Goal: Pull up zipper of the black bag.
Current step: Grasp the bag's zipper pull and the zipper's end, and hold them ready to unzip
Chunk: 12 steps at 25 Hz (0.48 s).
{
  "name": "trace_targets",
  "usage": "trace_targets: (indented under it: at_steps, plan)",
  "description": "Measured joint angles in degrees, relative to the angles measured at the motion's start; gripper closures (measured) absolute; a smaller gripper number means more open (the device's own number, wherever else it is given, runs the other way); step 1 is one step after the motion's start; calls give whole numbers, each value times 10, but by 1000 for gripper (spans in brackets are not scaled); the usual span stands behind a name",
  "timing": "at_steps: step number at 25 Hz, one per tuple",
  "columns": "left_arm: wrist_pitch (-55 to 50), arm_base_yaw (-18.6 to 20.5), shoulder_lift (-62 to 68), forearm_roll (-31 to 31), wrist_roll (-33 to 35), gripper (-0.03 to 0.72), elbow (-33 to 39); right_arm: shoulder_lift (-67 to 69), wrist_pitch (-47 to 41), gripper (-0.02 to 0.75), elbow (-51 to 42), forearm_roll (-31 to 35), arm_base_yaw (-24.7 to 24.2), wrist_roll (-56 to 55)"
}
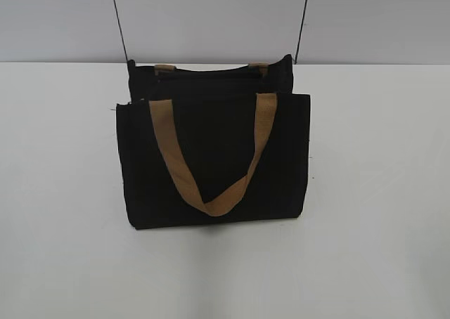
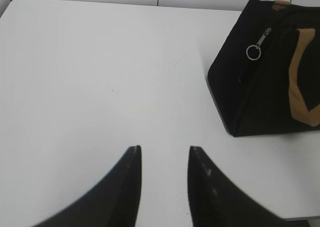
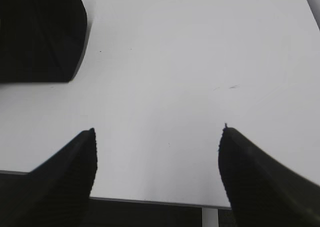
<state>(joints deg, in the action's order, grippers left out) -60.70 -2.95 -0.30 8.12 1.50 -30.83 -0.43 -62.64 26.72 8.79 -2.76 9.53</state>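
Note:
The black bag stands upright in the middle of the white table, its tan strap handle hanging down its front. In the left wrist view the bag is at the upper right, and the zipper's silver pull tab with a ring hangs on its end face. In the right wrist view a corner of the bag fills the upper left. My left gripper is open and empty, well above the table, left of the bag. My right gripper is wide open and empty near the table's front edge.
The white table spreads on all sides of the bag. Two thin black cables run up the grey wall behind it. The table's front edge shows under the right gripper.

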Motion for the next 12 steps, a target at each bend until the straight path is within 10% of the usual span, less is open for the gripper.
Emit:
trace_targets:
  at_steps: [12]
  plan:
    - [0,0,0,0,0,450,0,0,0,162,0,0,0,0]
